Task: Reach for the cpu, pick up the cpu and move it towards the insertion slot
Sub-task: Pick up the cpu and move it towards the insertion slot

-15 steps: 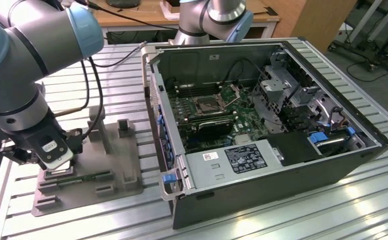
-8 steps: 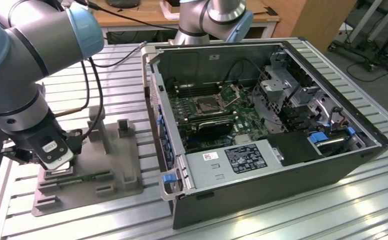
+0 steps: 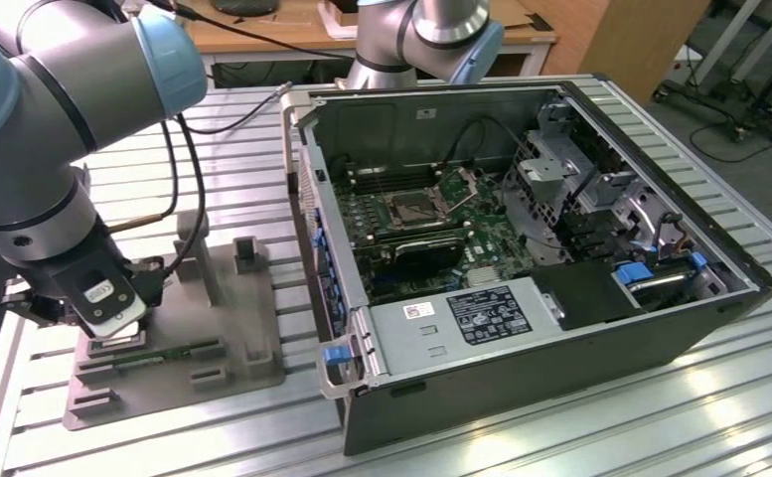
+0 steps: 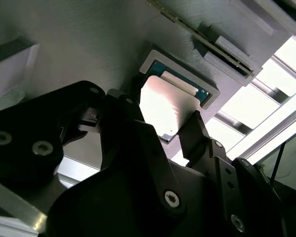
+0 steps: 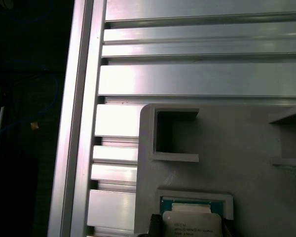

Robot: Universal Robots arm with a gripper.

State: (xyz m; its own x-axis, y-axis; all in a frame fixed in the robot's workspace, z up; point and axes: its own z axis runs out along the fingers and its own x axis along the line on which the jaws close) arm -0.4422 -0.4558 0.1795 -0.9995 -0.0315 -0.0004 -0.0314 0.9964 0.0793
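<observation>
Grey arm bent steeply down at the exterior view's left, gripper over grey fixture plate; black fingers apart, straddling the cpu in its recess

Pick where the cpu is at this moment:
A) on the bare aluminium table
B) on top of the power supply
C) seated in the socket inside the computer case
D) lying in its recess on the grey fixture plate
D: in the first wrist view the cpu lies inside a raised frame on the grey fixture plate, and the second wrist view shows the claw down at it there.
</observation>
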